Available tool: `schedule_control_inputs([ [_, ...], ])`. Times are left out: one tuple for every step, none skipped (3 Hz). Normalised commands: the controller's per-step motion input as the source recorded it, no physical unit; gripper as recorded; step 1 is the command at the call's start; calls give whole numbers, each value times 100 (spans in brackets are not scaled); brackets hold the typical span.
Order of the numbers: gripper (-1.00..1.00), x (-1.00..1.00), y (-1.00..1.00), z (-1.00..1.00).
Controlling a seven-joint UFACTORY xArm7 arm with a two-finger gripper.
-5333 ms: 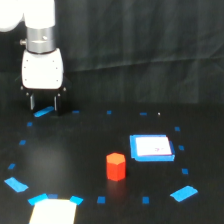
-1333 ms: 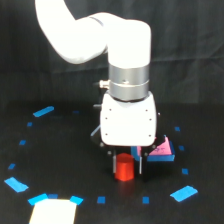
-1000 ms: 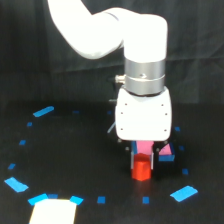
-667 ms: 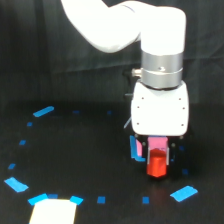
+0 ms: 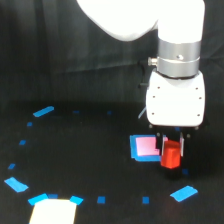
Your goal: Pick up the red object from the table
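Note:
The red object (image 5: 171,154), a small red-orange block, hangs between the dark fingers of my gripper (image 5: 171,149), which is shut on it. It looks lifted a little above the black table (image 5: 90,165), at the exterior view's right. The white gripper body and silver wrist rise above it. Just to the exterior view's left of the block lies the flat blue-edged square (image 5: 144,148) with a pale pink top.
Small blue tape marks ring the black surface, with larger ones at the lower left (image 5: 16,184) and lower right (image 5: 183,193). A pale rectangular sheet (image 5: 52,212) lies at the bottom edge. A dark curtain hangs behind.
The arm came from the far left to the block, shut on it, and has carried it toward the exterior view's right and slightly up, to the blue-edged square's right edge.

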Motion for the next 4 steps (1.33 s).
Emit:
schedule_control_inputs([
  [-100, 18, -25, 100],
  [-94, 49, -7, 84],
  [-100, 47, 1, 100],
  [-100, 100, -10, 100],
])
